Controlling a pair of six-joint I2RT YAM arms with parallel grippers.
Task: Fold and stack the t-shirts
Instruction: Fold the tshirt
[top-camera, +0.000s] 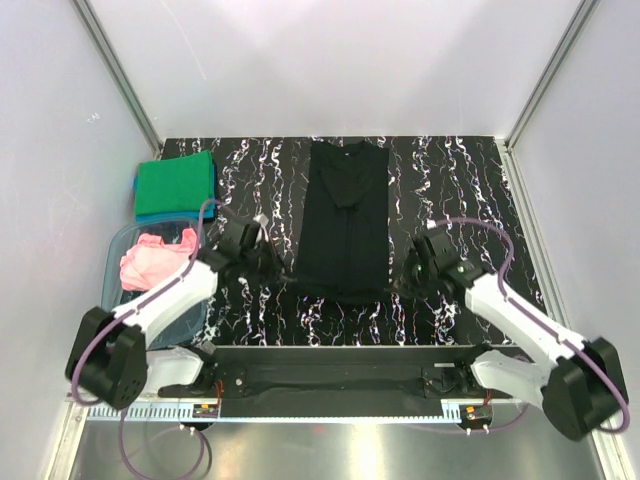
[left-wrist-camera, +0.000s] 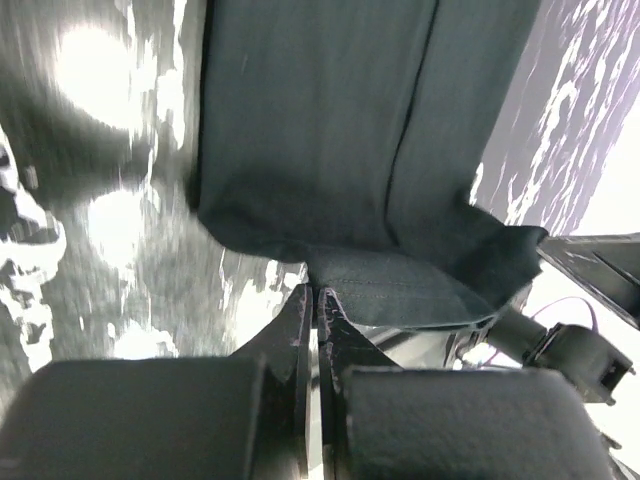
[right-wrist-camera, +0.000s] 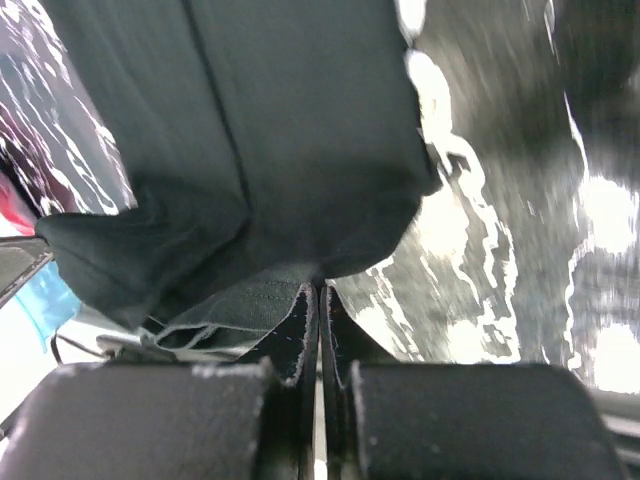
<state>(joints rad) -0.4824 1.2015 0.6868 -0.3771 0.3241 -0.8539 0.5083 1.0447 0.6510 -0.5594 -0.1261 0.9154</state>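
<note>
Top external: tub (top-camera: 115, 250) at left holds pink shirt (top-camera: 150, 263); green shirt (top-camera: 176, 183) lies folded behind it. Black shirt (top-camera: 345, 220) lies long-folded at centre of surface (top-camera: 450, 180). Left end effector (top-camera: 278, 274) and right end effector (top-camera: 402, 280) both clamp its near hem.

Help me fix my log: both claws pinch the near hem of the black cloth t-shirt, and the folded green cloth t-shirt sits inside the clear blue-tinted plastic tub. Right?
No. The top external view shows the folded green cloth t-shirt on the table beyond the clear blue-tinted plastic tub, not inside it. The rest stands.
</note>
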